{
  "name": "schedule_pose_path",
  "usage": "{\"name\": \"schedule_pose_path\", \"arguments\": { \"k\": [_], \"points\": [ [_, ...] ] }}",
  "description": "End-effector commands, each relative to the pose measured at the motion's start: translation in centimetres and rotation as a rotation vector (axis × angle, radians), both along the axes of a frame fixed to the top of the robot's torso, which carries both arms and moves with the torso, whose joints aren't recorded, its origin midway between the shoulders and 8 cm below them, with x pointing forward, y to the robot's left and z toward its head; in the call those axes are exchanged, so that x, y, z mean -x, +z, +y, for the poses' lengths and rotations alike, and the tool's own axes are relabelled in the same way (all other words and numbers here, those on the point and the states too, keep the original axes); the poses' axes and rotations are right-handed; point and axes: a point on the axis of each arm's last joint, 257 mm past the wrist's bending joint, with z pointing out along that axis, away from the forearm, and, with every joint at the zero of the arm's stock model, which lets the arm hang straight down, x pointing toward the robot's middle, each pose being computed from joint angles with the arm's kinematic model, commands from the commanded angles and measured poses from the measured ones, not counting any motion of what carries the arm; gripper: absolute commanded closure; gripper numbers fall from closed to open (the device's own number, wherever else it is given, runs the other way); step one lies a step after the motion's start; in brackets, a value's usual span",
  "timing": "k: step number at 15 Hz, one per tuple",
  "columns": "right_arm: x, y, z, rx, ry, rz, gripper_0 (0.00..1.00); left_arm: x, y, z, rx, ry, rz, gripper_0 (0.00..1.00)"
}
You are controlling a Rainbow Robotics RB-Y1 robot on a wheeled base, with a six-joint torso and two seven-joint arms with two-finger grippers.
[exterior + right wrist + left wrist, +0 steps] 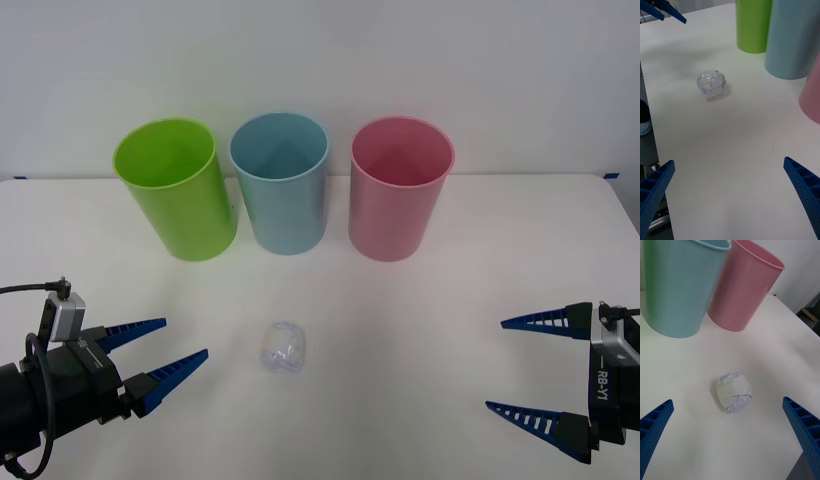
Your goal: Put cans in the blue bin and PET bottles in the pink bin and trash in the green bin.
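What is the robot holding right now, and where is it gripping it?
Nothing. The left gripper and right gripper are both open with nothing between their fingers; the trash lies on the table, untouched.

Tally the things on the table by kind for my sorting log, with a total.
Bins: 3, namely the green bin, the blue bin and the pink bin.
Trash: 1, the trash, a wad of clear film lying in front of the bins.
Cans: 0.
PET bottles: 0.
Total: 4.
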Motion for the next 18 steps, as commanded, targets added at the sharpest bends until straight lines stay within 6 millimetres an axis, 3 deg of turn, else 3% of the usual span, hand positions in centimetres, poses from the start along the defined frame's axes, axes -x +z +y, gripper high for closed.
{"name": "schedule_pose_path", "arguments": {
  "k": [1,2,3,6,9,11,18],
  "points": [
    [0.0,0.0,0.0,0.000,0.000,0.000,0.00,0.0,0.0,0.0,0.000,0.000,0.000,0.00],
    [0.0,0.0,0.0,0.000,0.000,0.000,0.00,0.3,-1.7,1.7,-0.039,0.029,0.041,0.00],
    [0.0,0.0,0.0,0.000,0.000,0.000,0.00,0.5,-2.3,2.1,-0.054,0.040,0.066,0.00],
    [0.0,0.0,0.0,0.000,0.000,0.000,0.00,0.7,-2.1,1.9,-0.050,0.026,0.109,0.09],
    [0.0,0.0,0.0,0.000,0.000,0.000,0.00,0.5,-2.0,0.7,-0.034,0.010,0.109,0.10],
    [0.0,0.0,0.0,0.000,0.000,0.000,0.00,0.2,-2.0,-0.1,-0.048,0.009,0.100,0.00],
    [0.0,0.0,0.0,0.000,0.000,0.000,0.00,-1.3,-3.5,-2.7,-0.101,0.041,0.117,0.00]
  ]
}}
